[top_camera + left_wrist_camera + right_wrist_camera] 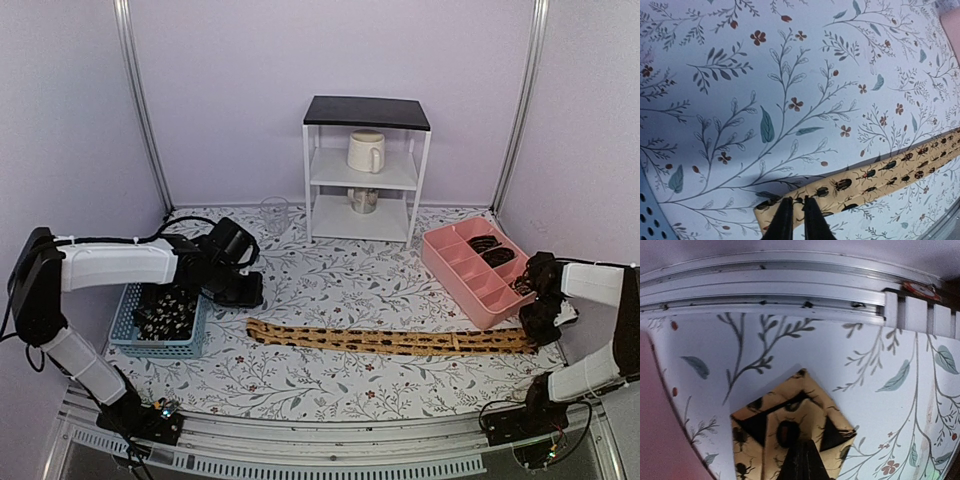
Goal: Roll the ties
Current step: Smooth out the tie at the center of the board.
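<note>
Blue basket [150, 349] at the left edge of the surface, dark speckled ties [165, 310] heaped inside, unrolled.

Left fingers [784, 221] are over the folded end of the tan tie [390, 341], just right of the basket. They are drawn close, with only a slim gap. No fabric is pinched between them.

The tan tie lies flat and folded in half along the near part of the surface, roughly parallel to its near edge, from beside the basket almost to the right edge. In the wrist view the dark pattern reads as small beetles.

Pink tray [470, 296] toward the right edge holds dark rolls [490, 247] in its compartments.

Right fingers [801, 462] are together, tips on the tie's wide pointed end.

Step, as judged: tie laid out and right fingers on its wide end, roll not yet begun. The next move calls for a firm nip on the folded end, turning it over onto itself toward the right with the far end pinned — a slack grip would skew the coil.

Writing: none legible, no label or brand showing.
</note>
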### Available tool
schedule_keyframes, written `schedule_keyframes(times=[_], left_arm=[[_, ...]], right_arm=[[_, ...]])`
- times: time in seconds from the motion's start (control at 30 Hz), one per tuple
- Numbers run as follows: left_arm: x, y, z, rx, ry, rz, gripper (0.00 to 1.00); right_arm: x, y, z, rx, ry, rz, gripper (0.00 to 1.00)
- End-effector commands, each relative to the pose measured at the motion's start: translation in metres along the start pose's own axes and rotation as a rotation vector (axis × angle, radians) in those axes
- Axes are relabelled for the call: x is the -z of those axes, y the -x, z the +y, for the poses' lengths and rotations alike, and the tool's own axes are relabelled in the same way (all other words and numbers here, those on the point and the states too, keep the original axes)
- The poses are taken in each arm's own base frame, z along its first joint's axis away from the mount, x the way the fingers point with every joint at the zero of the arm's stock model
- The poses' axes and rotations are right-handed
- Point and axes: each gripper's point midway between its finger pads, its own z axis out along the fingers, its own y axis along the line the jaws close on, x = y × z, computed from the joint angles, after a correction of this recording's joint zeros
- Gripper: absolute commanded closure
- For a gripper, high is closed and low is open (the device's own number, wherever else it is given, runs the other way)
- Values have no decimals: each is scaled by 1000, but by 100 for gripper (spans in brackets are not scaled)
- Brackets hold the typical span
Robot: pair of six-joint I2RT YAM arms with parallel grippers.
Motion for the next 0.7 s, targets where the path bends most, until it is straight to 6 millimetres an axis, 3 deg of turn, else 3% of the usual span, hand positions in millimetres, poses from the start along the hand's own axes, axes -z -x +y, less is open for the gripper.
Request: schedule_keyframes(times=[0.0,0.13,0.23,0.33,0.43,0.67], left_arm=[[-3,-10,-25,-27,-65,36,96],[-9,-23,-31,-43,-86,61,100],[-18,-33,-22,-39,-50,95,100],[-23,-39,-11,-33,-7,109,100],[-30,-48,-3,-32,21,125,100],[-37,-62,9,-7,70,168,100]], right_arm=[[27,6,36,112,178,10,100],[62,2,46,156,335,34,100],[95,-6,60,231,503,55,100],[134,-35,81,381,751,133,100],[163,-65,90,473,935,202,100],[184,-145,93,683,1010,282,100]])
